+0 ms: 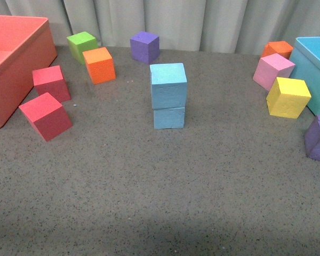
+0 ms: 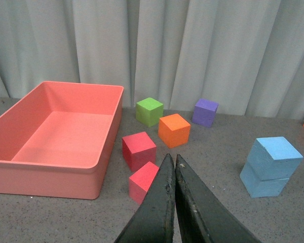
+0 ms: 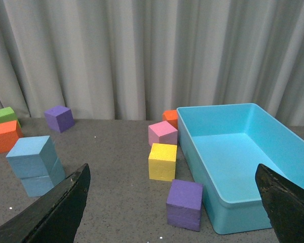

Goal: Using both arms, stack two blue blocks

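Two sky-blue blocks stand stacked at the table's middle: the upper blue block (image 1: pixel 168 85) rests on the lower blue block (image 1: pixel 169 117), turned slightly askew. The stack also shows in the left wrist view (image 2: pixel 271 165) and in the right wrist view (image 3: pixel 35 165). Neither arm shows in the front view. My left gripper (image 2: pixel 173 158) is shut and empty, well away from the stack, pointing over a red cube (image 2: pixel 146 181). My right gripper (image 3: pixel 172 174) is wide open and empty, with a purple cube (image 3: pixel 184 204) between its fingers' lines, far from the stack.
A salmon bin (image 1: pixel 13 64) stands at the left and a turquoise bin (image 1: pixel 316 69) at the right. Red cubes (image 1: pixel 45 116), two orange cubes (image 1: pixel 99 65), a green cube (image 1: pixel 82 46), a purple cube (image 1: pixel 144 46), pink (image 1: pixel 273 71) and yellow (image 1: pixel 288 96) cubes lie around.
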Action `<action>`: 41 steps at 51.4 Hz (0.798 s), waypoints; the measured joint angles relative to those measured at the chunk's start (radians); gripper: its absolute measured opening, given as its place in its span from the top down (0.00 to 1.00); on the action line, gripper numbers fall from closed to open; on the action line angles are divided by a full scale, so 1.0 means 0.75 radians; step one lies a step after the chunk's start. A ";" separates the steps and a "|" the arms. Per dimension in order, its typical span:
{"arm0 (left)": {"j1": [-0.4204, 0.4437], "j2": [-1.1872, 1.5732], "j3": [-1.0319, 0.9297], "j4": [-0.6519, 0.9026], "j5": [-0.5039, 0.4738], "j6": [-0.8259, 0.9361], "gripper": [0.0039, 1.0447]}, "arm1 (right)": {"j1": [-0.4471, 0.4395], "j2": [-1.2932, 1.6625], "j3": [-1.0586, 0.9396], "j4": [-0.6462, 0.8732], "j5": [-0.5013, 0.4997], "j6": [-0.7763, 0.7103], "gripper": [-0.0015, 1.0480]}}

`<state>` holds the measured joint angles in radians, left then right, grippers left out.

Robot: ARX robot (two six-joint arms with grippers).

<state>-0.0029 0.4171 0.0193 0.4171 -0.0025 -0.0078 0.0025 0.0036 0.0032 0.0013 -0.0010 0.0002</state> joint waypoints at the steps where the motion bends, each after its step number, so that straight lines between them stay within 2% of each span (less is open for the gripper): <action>1: 0.000 -0.020 0.000 -0.019 0.000 0.000 0.97 | 0.000 0.000 0.000 0.000 0.000 0.000 0.09; 31: 0.000 -0.323 -0.001 -0.318 0.000 0.000 0.97 | 0.000 0.000 0.000 0.000 0.000 0.000 0.09; 36: 0.000 -0.488 0.000 -0.527 0.001 0.001 0.97 | 0.000 0.000 0.000 0.000 0.000 0.000 0.09; 41: 0.000 -0.545 0.000 -0.549 0.001 0.001 0.97 | 0.000 0.000 0.000 0.000 0.000 0.000 0.09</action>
<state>-0.0029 0.0082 0.0193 0.0055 -0.0017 -0.0074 0.0025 0.0036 0.0032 0.0013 -0.0010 0.0002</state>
